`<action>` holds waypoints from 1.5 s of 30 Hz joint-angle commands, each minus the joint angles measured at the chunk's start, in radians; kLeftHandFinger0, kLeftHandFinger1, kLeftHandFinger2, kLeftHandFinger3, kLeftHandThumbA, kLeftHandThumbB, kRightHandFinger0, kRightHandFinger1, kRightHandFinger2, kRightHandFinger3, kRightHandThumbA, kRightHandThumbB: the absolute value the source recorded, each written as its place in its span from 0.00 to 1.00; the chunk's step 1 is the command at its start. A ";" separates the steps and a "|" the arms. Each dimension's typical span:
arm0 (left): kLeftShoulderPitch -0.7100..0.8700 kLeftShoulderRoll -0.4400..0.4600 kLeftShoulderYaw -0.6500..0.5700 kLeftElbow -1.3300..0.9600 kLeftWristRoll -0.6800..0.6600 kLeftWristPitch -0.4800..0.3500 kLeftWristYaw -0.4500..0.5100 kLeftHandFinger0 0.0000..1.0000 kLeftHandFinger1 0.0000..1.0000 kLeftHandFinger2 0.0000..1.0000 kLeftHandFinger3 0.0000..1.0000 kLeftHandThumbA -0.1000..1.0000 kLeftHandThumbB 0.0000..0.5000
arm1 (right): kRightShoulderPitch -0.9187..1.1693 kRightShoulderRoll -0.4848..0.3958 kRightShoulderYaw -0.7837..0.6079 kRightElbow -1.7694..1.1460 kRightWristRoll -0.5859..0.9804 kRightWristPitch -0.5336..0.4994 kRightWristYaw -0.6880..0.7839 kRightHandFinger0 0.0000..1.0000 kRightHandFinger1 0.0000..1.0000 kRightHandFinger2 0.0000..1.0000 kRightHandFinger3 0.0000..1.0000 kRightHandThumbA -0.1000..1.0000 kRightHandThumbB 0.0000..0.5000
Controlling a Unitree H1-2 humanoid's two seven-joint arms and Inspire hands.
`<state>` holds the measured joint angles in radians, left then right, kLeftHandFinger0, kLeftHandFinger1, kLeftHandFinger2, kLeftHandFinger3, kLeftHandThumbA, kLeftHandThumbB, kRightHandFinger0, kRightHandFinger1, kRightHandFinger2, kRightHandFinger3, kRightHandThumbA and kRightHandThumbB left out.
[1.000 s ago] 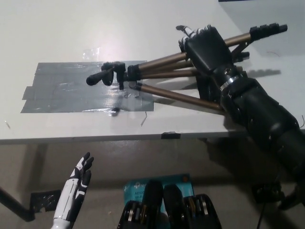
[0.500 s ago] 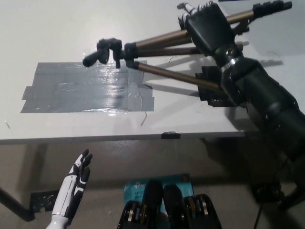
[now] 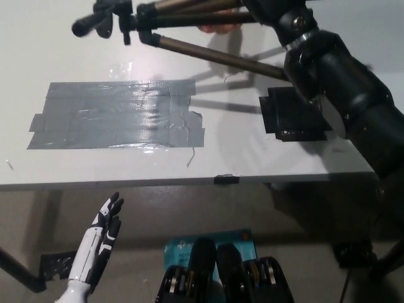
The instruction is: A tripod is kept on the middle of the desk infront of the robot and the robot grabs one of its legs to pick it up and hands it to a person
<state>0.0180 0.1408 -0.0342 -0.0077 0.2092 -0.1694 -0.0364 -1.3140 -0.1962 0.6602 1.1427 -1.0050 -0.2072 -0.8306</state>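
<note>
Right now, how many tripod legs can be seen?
3 on the tripod: two lie close together along the picture's top edge; the third slants lower right above the desk. Their far ends are hidden behind the right arm.

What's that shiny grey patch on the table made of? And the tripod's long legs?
The grey patch looks like strips of duct tape: it is glossy and wrinkled, with overlapping edges. The tripod legs look like metal tubes, because they are smooth and straight, with a brownish-gold sheen that catches the light.
</note>
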 commanded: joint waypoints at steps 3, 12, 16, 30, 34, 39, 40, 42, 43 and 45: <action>-0.008 0.021 -0.012 -0.045 0.009 0.015 -0.014 1.00 1.00 1.00 1.00 1.00 0.11 | -0.098 0.021 -0.015 0.000 0.005 0.029 -0.110 0.00 0.23 0.79 0.83 0.00 0.50; -0.013 0.022 -0.014 -0.040 0.006 0.015 -0.013 1.00 1.00 1.00 1.00 1.00 0.11 | -0.082 0.031 -0.021 0.026 0.026 -0.001 -0.096 0.00 0.19 0.68 0.50 0.00 0.62; -0.010 0.021 -0.017 -0.044 0.013 0.019 -0.011 1.00 1.00 1.00 1.00 1.00 0.12 | -0.060 0.030 -0.040 0.001 0.068 -0.011 0.045 0.05 0.22 0.64 0.38 0.06 0.45; -0.005 0.028 -0.023 -0.047 0.010 0.022 -0.020 1.00 1.00 1.00 1.00 1.00 0.10 | 0.101 -0.120 -0.140 -0.685 0.629 0.332 1.247 1.00 1.00 1.00 1.00 0.78 1.00; -0.003 0.031 -0.023 -0.042 -0.002 0.020 -0.027 1.00 1.00 1.00 1.00 1.00 0.11 | 0.140 -0.180 -0.163 -0.845 0.746 0.375 1.291 1.00 1.00 1.00 1.00 0.83 1.00; -0.004 0.029 -0.024 -0.039 -0.012 0.015 -0.029 1.00 1.00 1.00 1.00 0.99 0.08 | 0.189 -0.255 -0.216 -1.051 0.823 0.379 1.240 1.00 1.00 1.00 1.00 0.91 1.00; -0.007 0.027 -0.023 -0.037 -0.015 0.013 -0.029 1.00 1.00 1.00 1.00 0.98 0.08 | 0.192 -0.261 -0.222 -1.064 0.828 0.373 1.233 1.00 1.00 1.00 1.00 0.92 1.00; -0.011 0.026 -0.023 -0.030 -0.012 0.003 -0.024 1.00 1.00 1.00 1.00 0.97 0.06 | 0.229 -0.308 -0.253 -1.175 0.871 0.355 1.193 1.00 1.00 1.00 1.00 0.99 1.00; -0.012 0.025 -0.023 -0.026 -0.004 -0.001 -0.018 1.00 1.00 1.00 1.00 0.97 0.07 | 0.275 -0.347 -0.286 -1.285 0.922 0.356 1.155 1.00 1.00 1.00 1.00 0.96 0.92; -0.017 0.025 -0.020 -0.020 0.002 -0.005 -0.011 1.00 1.00 1.00 1.00 0.97 0.06 | 0.336 -0.390 -0.326 -1.412 0.960 0.374 1.117 1.00 1.00 1.00 1.00 0.99 0.95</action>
<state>0.0147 0.1442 -0.0534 0.0028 0.2108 -0.1308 -0.0451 -0.9967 -0.2646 0.5646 0.6551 -0.7340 -0.0968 -0.2588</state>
